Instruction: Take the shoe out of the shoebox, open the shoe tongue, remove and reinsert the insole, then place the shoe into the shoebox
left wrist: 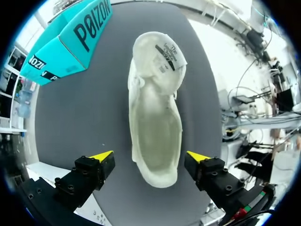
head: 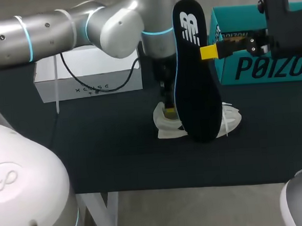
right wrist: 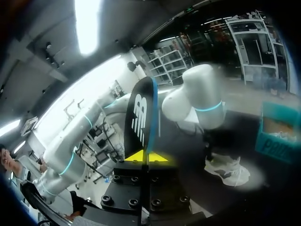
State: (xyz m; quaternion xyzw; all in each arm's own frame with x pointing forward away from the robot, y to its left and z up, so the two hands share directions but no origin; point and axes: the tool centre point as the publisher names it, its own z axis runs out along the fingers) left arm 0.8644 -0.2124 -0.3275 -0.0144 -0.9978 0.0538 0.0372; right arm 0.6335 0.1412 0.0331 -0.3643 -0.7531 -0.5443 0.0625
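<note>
You've got 1 shoe [left wrist: 155, 117] out of the 1 teal shoebox [head: 260, 60] at far right, mid-table, tongue looks open. 1 insole [head: 195, 74] is out, pinched upright in the right gripper [right wrist: 146, 157] above the shoe. Left gripper [left wrist: 149, 156] hangs over it, fingers spread, empty. Left: reinsert, rebox. 1 white box [head: 87, 71] far left.

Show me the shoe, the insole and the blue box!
shoe [left wrist: 155, 141]: left wrist view, inside its opening.
insole [head: 193, 85]: head view, its black middle.
shoebox [head: 225, 72]: head view, its teal front wall.
</note>
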